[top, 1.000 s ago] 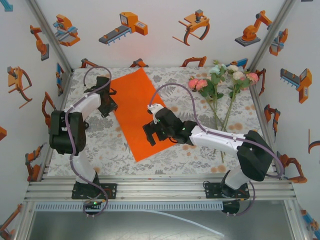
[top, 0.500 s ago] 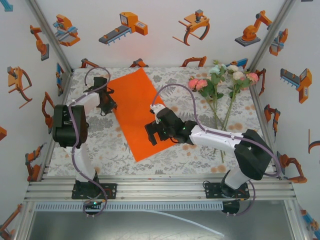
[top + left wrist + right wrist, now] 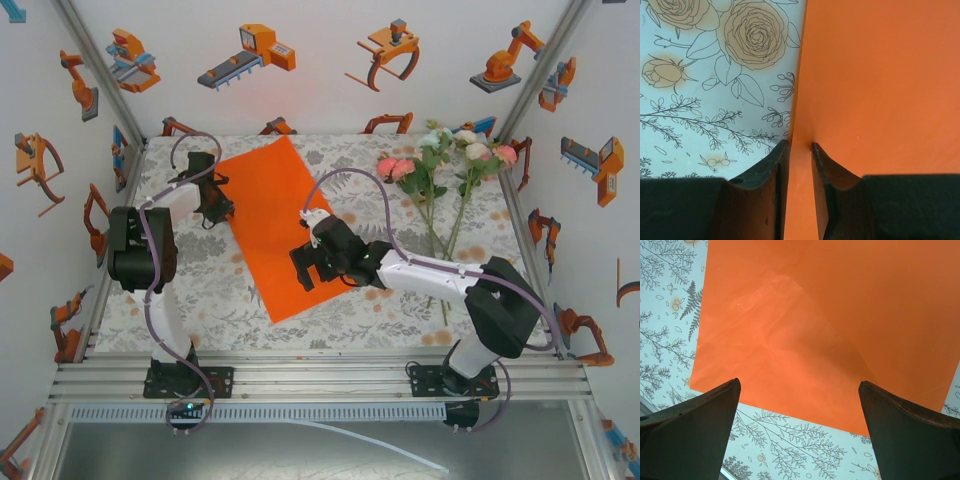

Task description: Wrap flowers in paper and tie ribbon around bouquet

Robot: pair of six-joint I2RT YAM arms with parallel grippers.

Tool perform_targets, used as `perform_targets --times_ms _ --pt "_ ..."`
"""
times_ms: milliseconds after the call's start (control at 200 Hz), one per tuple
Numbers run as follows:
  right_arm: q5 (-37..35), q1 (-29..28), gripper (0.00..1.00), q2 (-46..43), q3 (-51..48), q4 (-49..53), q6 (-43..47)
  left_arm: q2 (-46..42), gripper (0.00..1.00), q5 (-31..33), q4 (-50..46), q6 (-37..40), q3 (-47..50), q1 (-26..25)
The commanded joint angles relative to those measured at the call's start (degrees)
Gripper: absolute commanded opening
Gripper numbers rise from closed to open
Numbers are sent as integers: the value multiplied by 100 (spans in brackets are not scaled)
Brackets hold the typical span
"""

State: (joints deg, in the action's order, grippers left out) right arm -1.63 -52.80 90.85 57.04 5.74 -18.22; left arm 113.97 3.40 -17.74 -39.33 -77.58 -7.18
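Observation:
The orange paper [image 3: 272,222] lies flat on the tablecloth, left of centre. My left gripper [image 3: 218,205] is at its left edge. In the left wrist view its fingers [image 3: 765,195] straddle that edge of the paper [image 3: 880,85] with a narrow gap still between them [image 3: 800,146]. My right gripper [image 3: 306,272] hovers over the near part of the sheet, wide open [image 3: 799,385] above the paper [image 3: 830,315], holding nothing. The flowers [image 3: 440,165] lie loose at the back right, apart from the paper. The ribbon is out of view.
The floral tablecloth [image 3: 210,290] covers the table between sticker-covered walls [image 3: 590,150]. A metal rail [image 3: 320,380] runs along the near edge by both arm bases. The flower stems [image 3: 445,240] reach toward my right arm's forearm.
My left arm has drawn back and left, and its jaws have narrowed around the paper's left edge. The right gripper has shifted slightly and stays wide open.

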Motion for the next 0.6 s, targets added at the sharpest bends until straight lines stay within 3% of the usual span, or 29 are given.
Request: perform_targets --times_ms 0,150,285,596 --pt "-432 219 92 -102 -82 87 -153 -42 28 -91 8 75 -106 6" --pt "-425 1046 92 -199 -165 332 -392 -9 28 -137 61 58 -99 6" --pt "90 1541 92 -61 -340 97 -538 20 26 -217 126 13 -116 6" --pt "787 1677 76 777 -364 -315 -763 -7 23 -505 351 -90 -128 15"
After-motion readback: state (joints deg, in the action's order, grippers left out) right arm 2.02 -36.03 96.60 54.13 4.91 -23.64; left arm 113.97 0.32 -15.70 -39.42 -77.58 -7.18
